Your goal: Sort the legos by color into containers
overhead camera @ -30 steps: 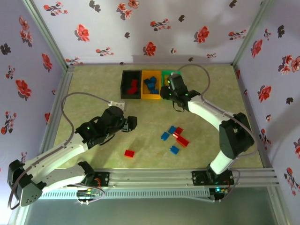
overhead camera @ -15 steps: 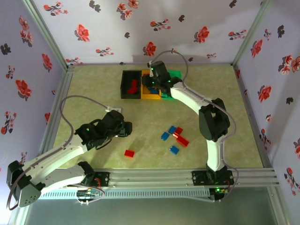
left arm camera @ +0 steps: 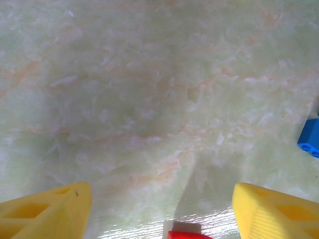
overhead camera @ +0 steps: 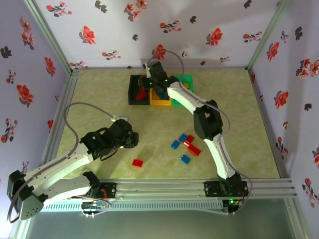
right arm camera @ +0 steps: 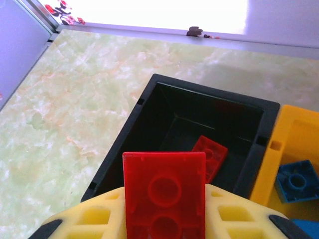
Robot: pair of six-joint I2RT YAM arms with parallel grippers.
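Three bins stand in a row at the middle of the far edge of the surface: black bin, orange bin and green bin. The right arm reaches across to them, and the right tool hangs over the black bin. Its yellow fingers are closed on a red lego held hollow underside toward the wrist camera, with its long axis pointing out of the tool toward the bin's cavity. In the wrist view the cavity lies just ahead of and below the lego. It already holds another red piece, while a blue piece sits in the orange bin to the right. Letting go here would probably land the lego in the black bin, though a little more forward reach would better clear the near wall. The left tool is spread wide and empty over bare surface, fingers well apart. Six loose legos lie toward the near edge: a lone red one, nearest the left arm, and a red-and-blue cluster right of the middle.
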